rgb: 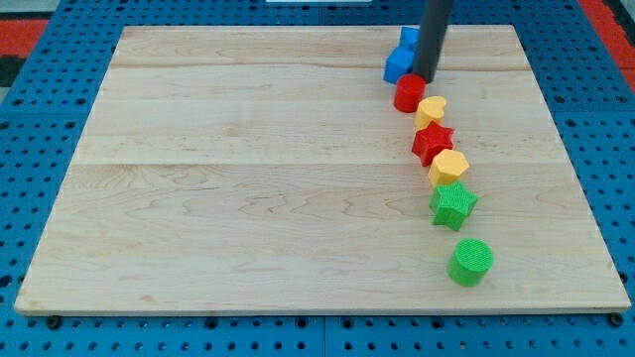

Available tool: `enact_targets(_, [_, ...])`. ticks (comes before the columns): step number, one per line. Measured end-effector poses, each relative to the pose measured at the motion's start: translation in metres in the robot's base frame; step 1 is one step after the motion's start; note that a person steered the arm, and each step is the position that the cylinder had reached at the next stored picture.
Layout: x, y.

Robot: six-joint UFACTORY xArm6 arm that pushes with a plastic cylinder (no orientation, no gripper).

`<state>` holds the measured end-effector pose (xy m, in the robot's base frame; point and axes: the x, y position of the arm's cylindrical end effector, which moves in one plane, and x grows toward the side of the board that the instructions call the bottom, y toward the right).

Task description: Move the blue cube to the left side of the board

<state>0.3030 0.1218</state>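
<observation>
My tip touching blue cube on its right, near bench top; no pincer on rod.

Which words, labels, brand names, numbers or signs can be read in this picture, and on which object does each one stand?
None: no readable text appears anywhere in the view.
The wooden board shows only grain.
The blue cube, red cylinder, red star, green star and the other blocks are plain.
The rod ending in my tip, at the blue cube's right side, carries no marking.
</observation>
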Motion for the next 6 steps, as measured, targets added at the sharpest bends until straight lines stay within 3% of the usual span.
enact_targets(2, [0.002,0.071])
enact_targets(3, [-0.034,0.082])
enact_targets(4, [-0.046,0.038])
enact_targets(6, [-0.020,-0.080])
